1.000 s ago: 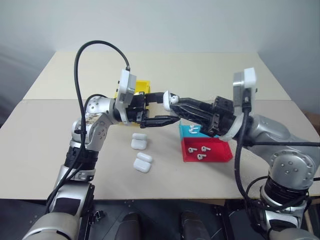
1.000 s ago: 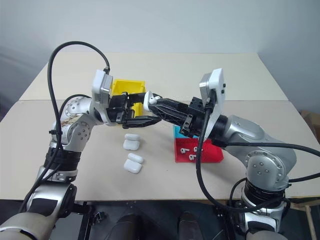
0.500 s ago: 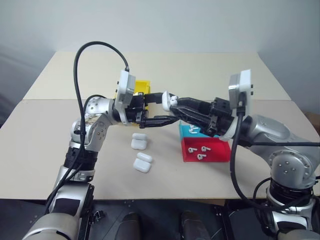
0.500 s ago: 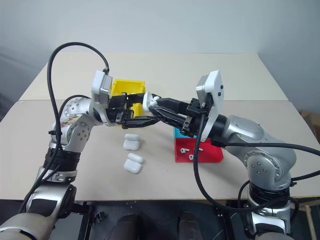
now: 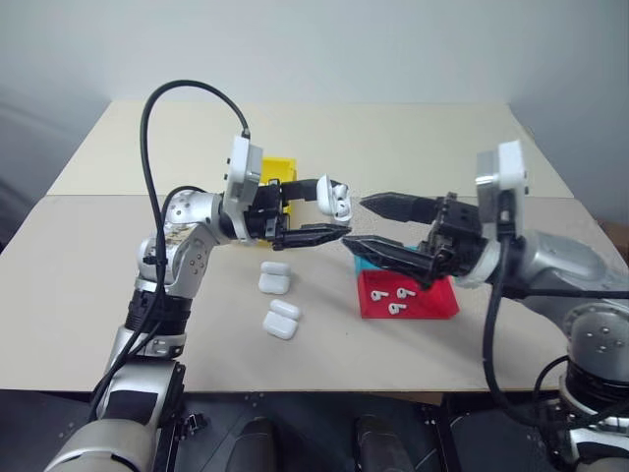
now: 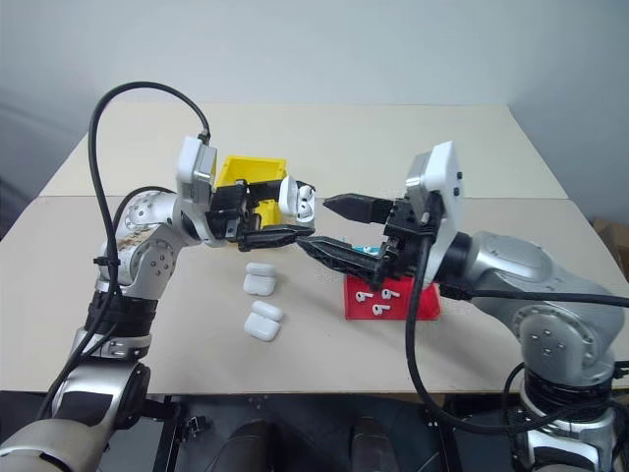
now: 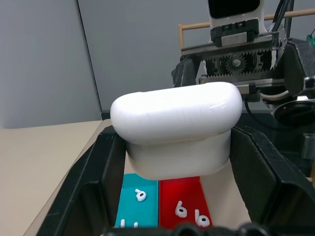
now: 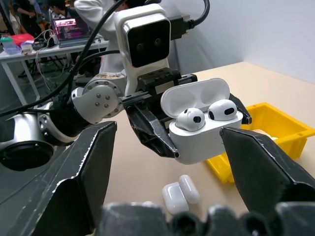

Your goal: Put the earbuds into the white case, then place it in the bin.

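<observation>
Your table (image 5: 118, 256) spreads wide and beige, its near edge cut off by the robot's arms. At the back sits the yellow bin (image 6: 246, 172), and you can't see most of its front wall or floor, because the left arm crosses right over it; in the right wrist view something pale lies inside, too hidden to name. The red tray (image 5: 432, 303) lies toward your right with a blue tray (image 7: 135, 194) touching it behind; from the head cameras the blue one is almost wholly covered by the right gripper's lower finger.

Your left gripper (image 5: 329, 211) is clamped on the white case (image 5: 337, 200), held up in the air in front of the bin, lid swung open. From the right wrist you can see two earbuds (image 8: 191, 118) seated in their sockets, stems hidden down inside the case. From the left wrist view the case shows its back, so the lid's opening is out of sight there.

Your right gripper (image 5: 359, 224) hangs just beside the case, fingers spread wide and holding nothing, tips apart from it.

On the table below, two spare cases (image 5: 274, 278) lie closed, one near the other. Loose earbuds (image 5: 399, 293) rest in the red tray; those in the blue tray are partly cut off in the left wrist view.
</observation>
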Robot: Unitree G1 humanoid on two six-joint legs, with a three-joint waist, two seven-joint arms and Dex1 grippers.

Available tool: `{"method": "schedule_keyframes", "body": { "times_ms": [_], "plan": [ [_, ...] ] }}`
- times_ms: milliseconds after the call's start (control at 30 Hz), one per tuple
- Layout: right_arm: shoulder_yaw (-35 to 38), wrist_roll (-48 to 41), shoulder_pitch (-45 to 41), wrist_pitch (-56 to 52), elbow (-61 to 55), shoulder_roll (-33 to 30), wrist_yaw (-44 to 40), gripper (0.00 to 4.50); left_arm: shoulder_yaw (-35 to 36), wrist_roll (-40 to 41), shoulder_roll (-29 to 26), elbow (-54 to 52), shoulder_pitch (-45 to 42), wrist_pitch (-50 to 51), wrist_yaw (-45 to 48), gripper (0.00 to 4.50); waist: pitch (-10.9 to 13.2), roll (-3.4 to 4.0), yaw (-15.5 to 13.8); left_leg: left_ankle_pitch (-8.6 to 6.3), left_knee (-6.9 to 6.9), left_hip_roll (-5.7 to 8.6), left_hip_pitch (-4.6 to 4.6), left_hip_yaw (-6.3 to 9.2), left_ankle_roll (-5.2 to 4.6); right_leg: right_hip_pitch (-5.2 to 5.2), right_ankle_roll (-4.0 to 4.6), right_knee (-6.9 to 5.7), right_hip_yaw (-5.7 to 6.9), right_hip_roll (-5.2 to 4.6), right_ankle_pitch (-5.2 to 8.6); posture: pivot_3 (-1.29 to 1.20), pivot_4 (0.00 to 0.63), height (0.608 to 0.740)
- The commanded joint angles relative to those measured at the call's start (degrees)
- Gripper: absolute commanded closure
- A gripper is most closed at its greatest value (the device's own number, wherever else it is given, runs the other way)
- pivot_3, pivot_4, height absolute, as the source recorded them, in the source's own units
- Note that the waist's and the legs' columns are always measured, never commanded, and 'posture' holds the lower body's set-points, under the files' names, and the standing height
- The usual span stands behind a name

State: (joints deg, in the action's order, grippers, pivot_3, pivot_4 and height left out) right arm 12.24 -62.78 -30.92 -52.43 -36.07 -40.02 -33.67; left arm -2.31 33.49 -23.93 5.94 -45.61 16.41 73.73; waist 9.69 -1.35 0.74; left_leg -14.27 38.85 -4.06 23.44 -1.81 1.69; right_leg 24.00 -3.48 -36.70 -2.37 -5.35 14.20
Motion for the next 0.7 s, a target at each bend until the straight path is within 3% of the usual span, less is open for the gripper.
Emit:
{"method": "schedule_keyframes", "body": {
  "times_ms": [33,200,300,467,700],
  "plan": [
    [1.91,0.98,-4.31,2.0,2.36,-4.32,-3.29,1.67,-0.13,-0.6,0.57,0.51,-2.32,-1.34,1.05,1.64,0.0,0.0,0.03,0.0,0.02,0.0,0.0,0.0,0.0,0.0,0.0,-0.01,0.0,0.0,0.0,0.0,0.15,0.74],
    [-6.45,12.25,-18.09,6.76,13.3,-11.55,-15.34,3.45,-2.45,-3.48,2.28,4.88,-3.82,-2.83,2.69,1.64,0.0,0.01,0.16,0.0,-0.01,0.01,-0.03,-0.03,-0.03,0.04,0.01,0.01,-0.04,0.02,0.01,0.0,0.15,0.74],
    [-13.7,19.76,-26.49,10.77,20.11,-12.57,-23.27,4.48,-3.8,-5.82,3.63,8.25,-5.06,-4.69,3.17,1.64,0.0,0.01,0.19,-0.01,-0.01,0.0,-0.01,-0.05,-0.05,0.08,0.01,0.03,-0.05,0.02,0.01,0.0,0.15,0.74],
    [-26.76,33.14,-39.22,18.17,29.69,-9.7,-34.72,4.48,-4.51,-8.3,6.34,13.34,-7.44,-7.71,3.11,1.64,0.0,0.02,0.18,-0.01,0.02,0.0,0.09,-0.07,-0.05,0.18,0.01,0.0,-0.05,0.02,0.01,0.0,0.15,0.74],
    [-35.24,44.69,-43.78,26.7,35.0,-4.53,-43.47,4.48,-3.66,-8.86,7.47,14.27,-8.13,-9.03,2.81,1.64,0.0,0.02,0.1,-0.01,0.04,0.0,0.28,-0.05,-0.06,0.25,0.0,-0.1,0.01,0.0,0.0,0.0,0.15,0.74]
  ]
}}
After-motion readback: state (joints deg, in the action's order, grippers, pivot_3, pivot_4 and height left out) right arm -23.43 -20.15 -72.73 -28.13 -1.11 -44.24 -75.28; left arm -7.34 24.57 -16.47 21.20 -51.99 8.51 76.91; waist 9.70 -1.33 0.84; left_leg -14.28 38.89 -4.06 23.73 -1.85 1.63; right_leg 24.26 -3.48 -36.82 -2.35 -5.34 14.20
